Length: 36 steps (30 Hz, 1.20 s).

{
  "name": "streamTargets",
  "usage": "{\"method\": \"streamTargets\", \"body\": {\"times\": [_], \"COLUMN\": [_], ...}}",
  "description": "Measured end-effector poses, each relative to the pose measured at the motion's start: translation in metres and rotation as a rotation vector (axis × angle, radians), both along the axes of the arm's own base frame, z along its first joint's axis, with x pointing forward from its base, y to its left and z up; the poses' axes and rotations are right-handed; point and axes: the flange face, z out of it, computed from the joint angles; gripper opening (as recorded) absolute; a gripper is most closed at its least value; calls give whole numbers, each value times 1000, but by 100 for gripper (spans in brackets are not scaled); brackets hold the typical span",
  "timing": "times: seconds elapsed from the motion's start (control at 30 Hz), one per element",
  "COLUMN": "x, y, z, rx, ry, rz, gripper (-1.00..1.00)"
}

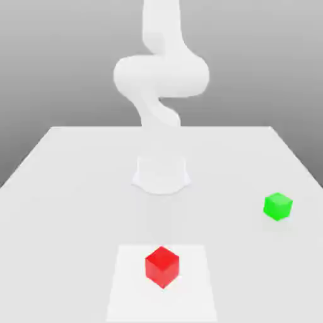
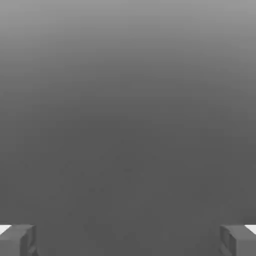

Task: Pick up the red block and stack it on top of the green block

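Exterior view: we note the red block on a pale square patch of the table, turned corner-on. The green block sits farther back, toward the exterior view's right and near that side's edge. Both look rigid, probably light and not fragile; the plain faces could slip under an uneven pinch. We would grip the red block across two opposite upright faces, jaws turned to match. Open table separates the cubes; the side edge leaves less room beyond the green one. Hand view: the gripper has its jaws spread wide, released, nothing between them.
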Motion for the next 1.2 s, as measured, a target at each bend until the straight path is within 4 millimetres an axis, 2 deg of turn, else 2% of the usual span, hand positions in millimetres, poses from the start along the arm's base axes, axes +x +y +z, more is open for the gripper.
{"method": "streamTargets", "body": {"times": [0.13, 0.3, 0.47, 0.6, 0.67, 0.87, 0.9, 1.1, 1.2], "x": [46, 69, 61, 34, 20, 14, 14, 14, 15], "y": [-1, 4, 8, 6, 5, 5, 5, 5, 5], "z": [-96, -214, -328, -411, -444, -509, -515, -518, -498], "rx": [112, 197, 230, 221, 208, 203, 203, 203, 202], "ry": [158, 344, 517, 640, 683, 698, 700, 698, 696], "rz": [-92, -227, -387, -534, -595, -614, -615, -615, -614], "gripper": [0, 0, 0, 0, 0, 0, -100, -100, -100]}}
